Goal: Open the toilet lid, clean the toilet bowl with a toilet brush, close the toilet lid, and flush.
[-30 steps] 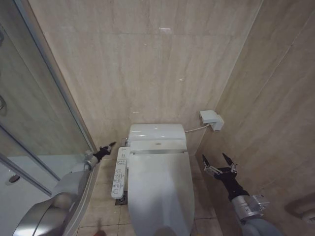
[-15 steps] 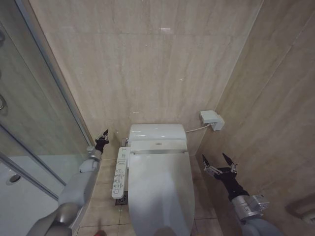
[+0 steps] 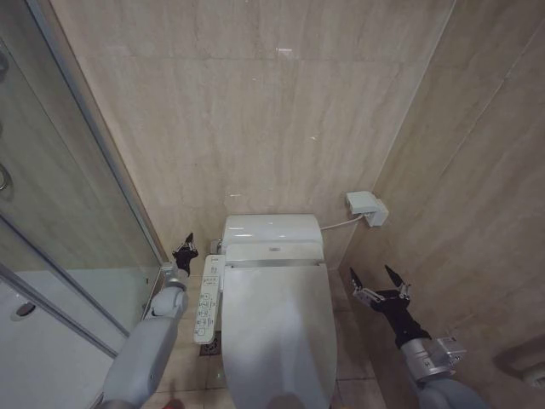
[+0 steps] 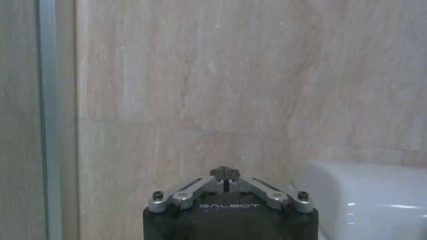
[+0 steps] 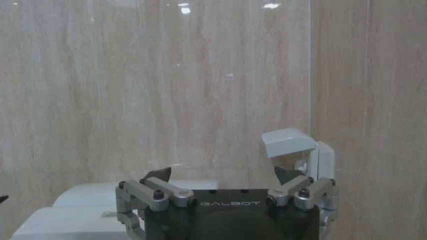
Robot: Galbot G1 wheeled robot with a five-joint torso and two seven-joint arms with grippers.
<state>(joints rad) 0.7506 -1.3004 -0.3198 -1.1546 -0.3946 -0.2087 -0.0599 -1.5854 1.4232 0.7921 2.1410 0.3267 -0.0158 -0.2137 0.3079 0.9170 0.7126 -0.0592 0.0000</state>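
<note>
The toilet lid (image 3: 277, 328) lies shut over the toilet bowl, which is hidden beneath it. My left gripper (image 3: 185, 250) hangs shut and holds nothing, just left of the white tank (image 3: 272, 228) and above the seat's control panel (image 3: 207, 298). The left wrist view shows its closed fingertips (image 4: 225, 173) facing the tiled wall, with the tank (image 4: 373, 200) beside them. To the right of the toilet my right gripper (image 3: 375, 279) stands open and empty, near the side wall; its own view shows the gripper (image 5: 223, 176) spread wide. The toilet brush is out of view.
A glass shower door (image 3: 77, 213) and its frame close off the left side. A white wall box (image 3: 366, 207) with a cable sits right of the tank, also visible as the box (image 5: 293, 145) in the right wrist view. Tiled walls stand close behind and to the right.
My left arm has swung in from the shower side toward the toilet, bringing its shut gripper close beside the tank. The right arm has not moved.
</note>
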